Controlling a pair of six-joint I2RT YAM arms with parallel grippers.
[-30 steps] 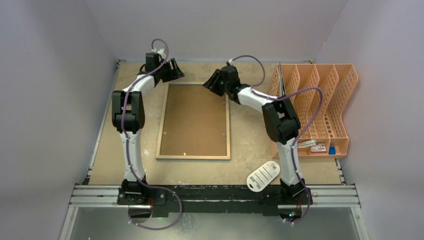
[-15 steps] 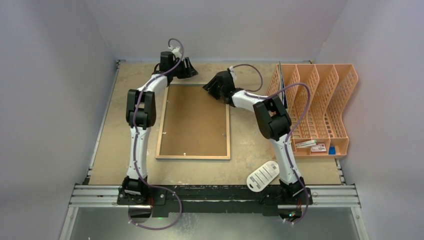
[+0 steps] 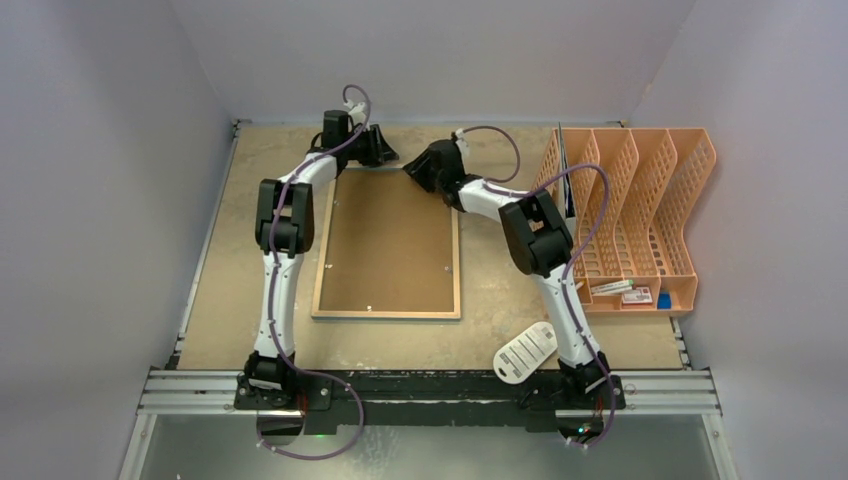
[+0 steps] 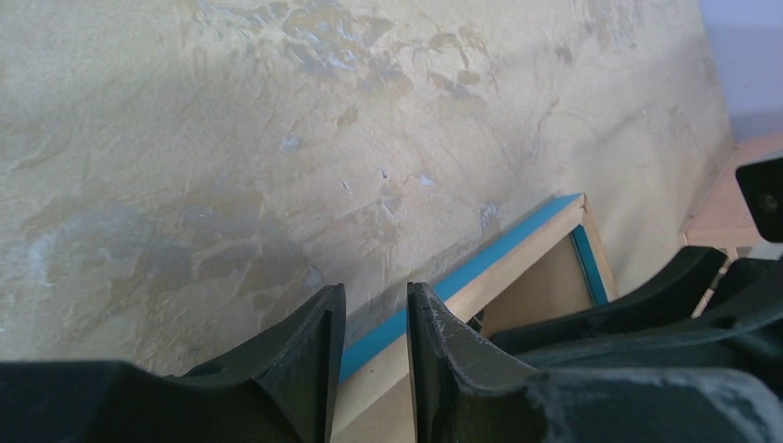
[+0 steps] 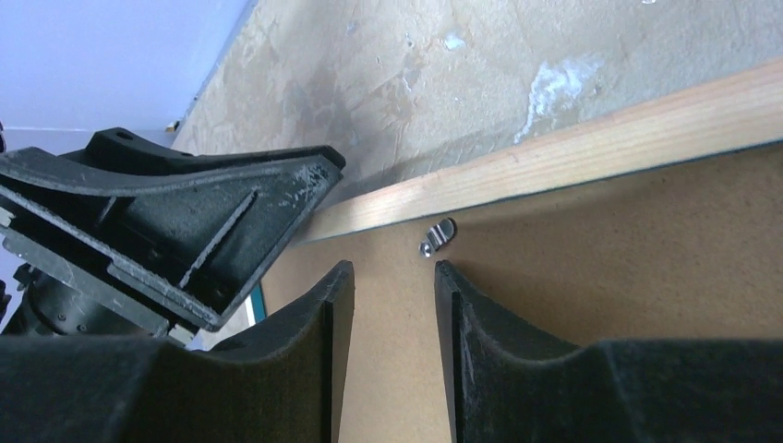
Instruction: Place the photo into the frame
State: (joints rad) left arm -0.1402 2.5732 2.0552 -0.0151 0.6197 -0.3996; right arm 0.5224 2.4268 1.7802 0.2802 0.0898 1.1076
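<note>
From above, the frame lies back-up on the table, with the left gripper and right gripper at its 12 o'clock edge.

Left wrist: jaws slightly parted over the frame's blue rim.

Right wrist: jaws spread above the backing board, metal clip at 12 o'clock.

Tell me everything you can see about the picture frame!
The frame is a big rectangle lying flat on the table, back side up. Its thin border looks like light wood, and a blue edge shows along its far outer side. A plain brown backing board fills the middle, with a small metal clip beside the far rail. The left gripper sits over that far rail and the right gripper over the board near the clip. I cannot tell if either touches it.
</note>
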